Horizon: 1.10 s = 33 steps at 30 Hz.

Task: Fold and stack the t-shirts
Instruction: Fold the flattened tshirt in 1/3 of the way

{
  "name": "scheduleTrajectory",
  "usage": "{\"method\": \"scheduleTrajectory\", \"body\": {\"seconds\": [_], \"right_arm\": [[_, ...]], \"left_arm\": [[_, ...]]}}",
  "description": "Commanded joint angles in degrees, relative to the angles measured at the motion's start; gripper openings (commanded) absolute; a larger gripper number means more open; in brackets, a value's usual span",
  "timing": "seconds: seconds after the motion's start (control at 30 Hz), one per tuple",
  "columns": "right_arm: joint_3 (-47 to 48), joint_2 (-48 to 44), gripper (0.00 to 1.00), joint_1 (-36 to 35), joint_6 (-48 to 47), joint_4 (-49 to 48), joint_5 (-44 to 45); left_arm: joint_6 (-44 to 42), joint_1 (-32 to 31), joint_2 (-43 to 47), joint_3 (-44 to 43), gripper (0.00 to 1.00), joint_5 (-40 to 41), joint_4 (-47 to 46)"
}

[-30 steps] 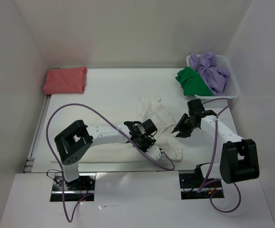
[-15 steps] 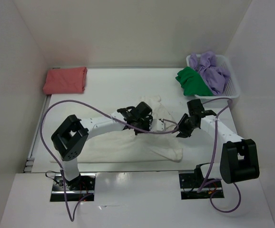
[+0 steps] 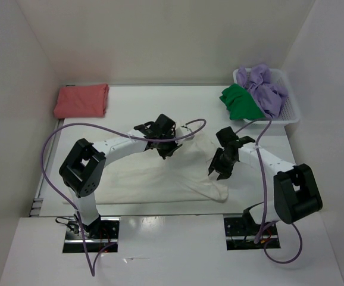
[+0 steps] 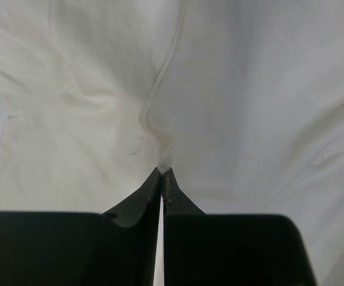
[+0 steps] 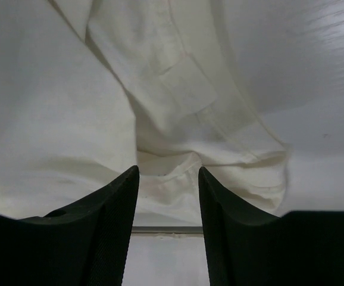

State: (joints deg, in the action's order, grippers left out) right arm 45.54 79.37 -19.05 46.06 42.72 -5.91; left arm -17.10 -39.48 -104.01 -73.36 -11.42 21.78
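Cream-white cloth t-shirt lies spread mid-tabletop. Left gripper has clamped a pinch of its fabric and drawn it inward from the near edge. Right gripper hovers half-spread over the near-right hem. Fold judged underway; stacking outstanding.

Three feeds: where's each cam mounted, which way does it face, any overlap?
Top external: fixed above and behind the bases, looking down on the table; both arms, the left gripper and the right gripper show.
Left wrist: on the left arm, looking along shut fingers pinching the cream-white shirt.
Right wrist: on the right arm, looking past open fingers at the shirt's hem.
Shared: all three see that shirt.
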Motion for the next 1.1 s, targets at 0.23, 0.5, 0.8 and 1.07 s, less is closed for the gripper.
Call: {"method": "scheduleTrajectory", "body": {"seconds": [0.23, 0.5, 0.8, 1.07], "right_arm": [[3.06, 4.21, 0.53, -5.91, 0.17, 2.98, 1.61], [4.11, 8.51, 0.47, -5.91, -2.02, 0.27, 1.08], [6.57, 10.1, 0.02, -5.91, -4.84, -0.97, -0.06], [10.18, 10.1, 0.0, -5.39, -6.6, 0.87, 4.07]], "left_arm": [[5.15, 0.99, 0.38, 0.59, 0.2, -0.98, -0.25], [5.68, 0.99, 0.91, 0.59, 0.36, 0.08, 0.81], [2.43, 0.99, 7.84, 3.04, 0.47, 2.54, 6.42], [-6.18, 0.99, 17.95, 13.14, 0.47, 8.24, 12.15]]}}
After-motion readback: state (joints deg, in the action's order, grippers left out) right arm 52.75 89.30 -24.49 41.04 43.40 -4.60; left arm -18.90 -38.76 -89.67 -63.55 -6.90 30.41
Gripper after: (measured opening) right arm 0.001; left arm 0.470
